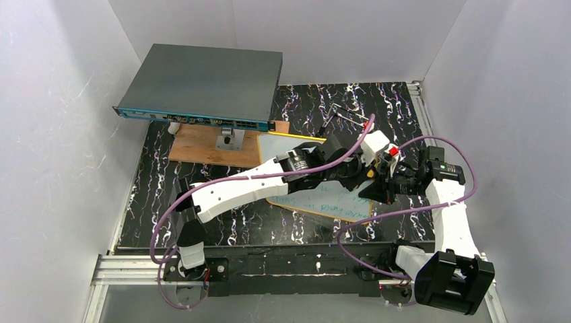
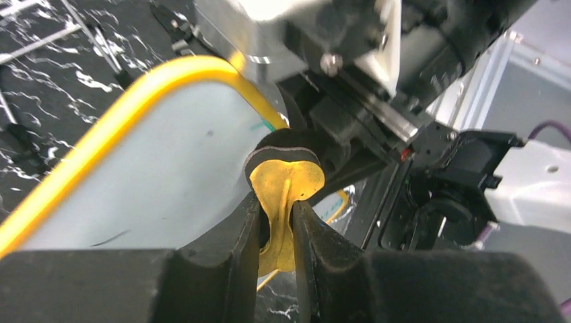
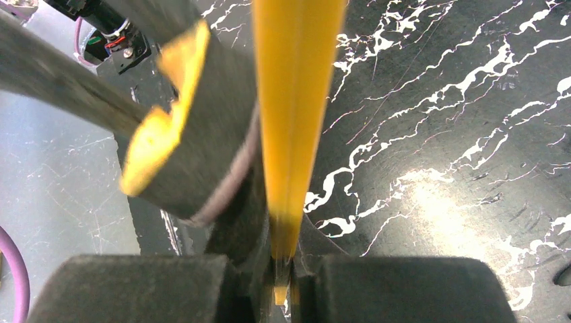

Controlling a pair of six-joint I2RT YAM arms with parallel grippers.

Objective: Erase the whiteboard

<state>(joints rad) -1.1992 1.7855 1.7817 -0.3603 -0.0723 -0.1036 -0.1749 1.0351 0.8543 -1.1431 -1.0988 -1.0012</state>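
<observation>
Whiteboard [image 1: 322, 203], small, white, rounded corners, thin yellow-orange frame: held up over approx. centre of black marble-patterned table [image 1: 404, 108], long axis running from far-left twd near-right. Green handwriting visible on its near portion. Far portion looks pale and blank. Most of the middle is hidden under the arms.

L gripper [image 2: 276, 208]: fingers closed on a yellow foam eraser w/ dark felt face [image 2: 286, 178], squeezed at its waist. Felt face sits against the board surface close to the frame's curved corner, per L wrist view.

R gripper [image 3: 283, 262]: fingers pinched tight on the board's yellow frame at its right edge. Frame seen edge-on betw. the fingers in R wrist view, eraser just left of it. That edge is raised off the table.

Both grippers meet at the board's right side, close together.

Other items: dark-grey flat rect. box [image 1: 202, 81] at far-left corner, on a stand over a brown wooden board [image 1: 202, 145]. The wooden board's right end is just beside the whiteboard's far-left corner.
</observation>
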